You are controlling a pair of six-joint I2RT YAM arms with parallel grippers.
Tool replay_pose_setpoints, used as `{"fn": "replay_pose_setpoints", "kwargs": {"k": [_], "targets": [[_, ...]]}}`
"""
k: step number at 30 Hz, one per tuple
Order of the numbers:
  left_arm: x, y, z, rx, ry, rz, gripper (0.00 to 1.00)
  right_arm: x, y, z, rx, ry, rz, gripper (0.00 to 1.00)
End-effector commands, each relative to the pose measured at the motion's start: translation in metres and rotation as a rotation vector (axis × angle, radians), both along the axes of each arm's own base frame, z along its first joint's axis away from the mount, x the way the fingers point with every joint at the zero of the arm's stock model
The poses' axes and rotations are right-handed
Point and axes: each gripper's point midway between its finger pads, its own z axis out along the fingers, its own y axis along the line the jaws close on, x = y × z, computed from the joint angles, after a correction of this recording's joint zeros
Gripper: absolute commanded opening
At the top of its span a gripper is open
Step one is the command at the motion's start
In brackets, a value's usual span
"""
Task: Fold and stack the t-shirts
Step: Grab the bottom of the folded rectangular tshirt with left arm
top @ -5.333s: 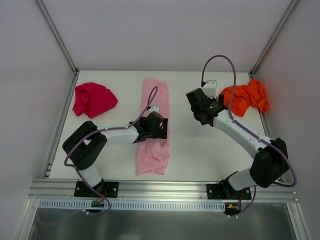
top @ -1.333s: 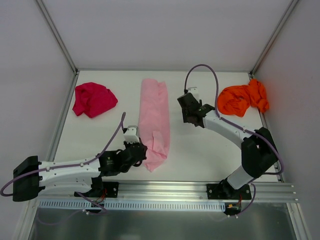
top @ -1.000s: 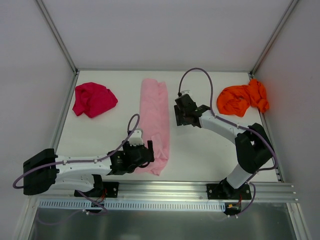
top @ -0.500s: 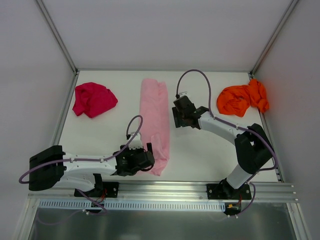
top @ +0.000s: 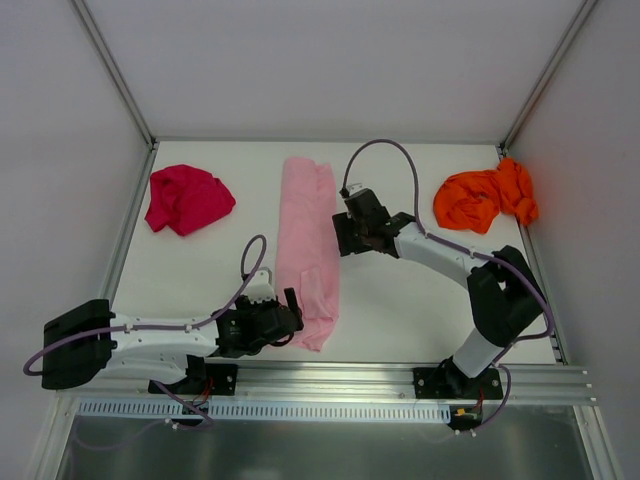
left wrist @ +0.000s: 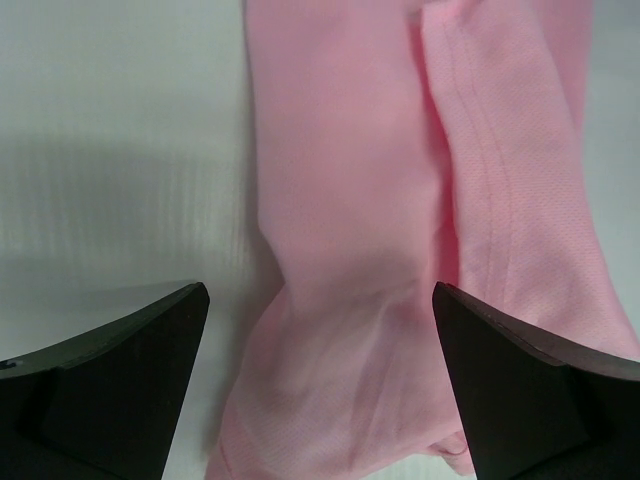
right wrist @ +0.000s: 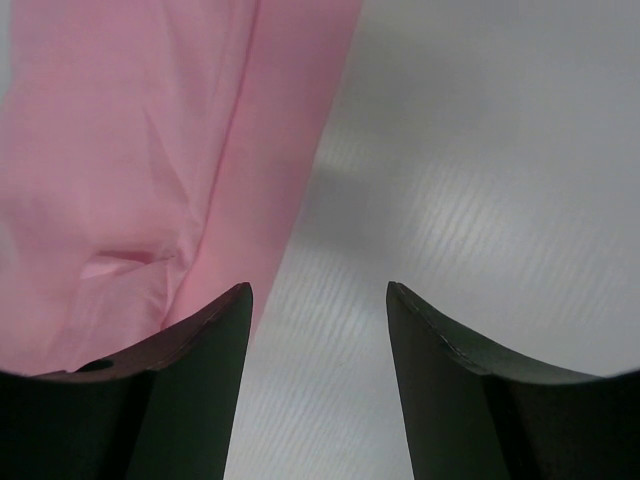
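Upper left, a magenta-red t-shirt [top: 188, 198] lies crumpled on the smooth white table [top: 400, 300]. The left gripper [left wrist: 320, 300], jaws spread wide, straddles the near end of the light pink t-shirt [top: 308, 230], a long creased knit strip at centre. The right gripper [right wrist: 320, 295], fingers parted and empty, hovers at its right edge. Upper right, a bright orange t-shirt [top: 487, 195] sits bunched.

1. A robotics lab work cell: a white table [top: 400, 300] boxed in by plain white panels [top: 330, 70] at 9, 12 and 3 o'clock.
2. Aluminium frame posts [top: 112, 70] rise at the 10 and 2 o'clock corners; an aluminium rail [top: 330, 375] edges the table at 6 o'clock.
3. Two robot arms, the left arm [top: 150, 340] and the right arm [top: 445, 258], are bolted to that rail on black base plates [top: 193, 378].
4. Purple cables [top: 385, 143] loop off the arms, and a slotted cable strip [top: 300, 409] runs below the rail.
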Motion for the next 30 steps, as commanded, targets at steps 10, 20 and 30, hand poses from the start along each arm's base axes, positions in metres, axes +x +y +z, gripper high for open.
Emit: {"fn": "replay_pose_setpoints", "kwargs": {"k": [10, 20, 30], "targets": [[-0.021, -0.021, -0.019, -0.132, 0.08, -0.103, 0.99, 0.004, 0.065, 0.002, 0.227, 0.051, 0.226, 0.59], [-0.03, -0.022, -0.026, -0.161, 0.118, -0.127, 0.98, 0.006, 0.058, -0.005, 0.242, 0.08, 0.216, 0.59], [-0.041, -0.02, -0.041, -0.204, 0.166, -0.134, 0.99, 0.008, 0.055, -0.008, 0.25, 0.098, 0.218, 0.58]]}}
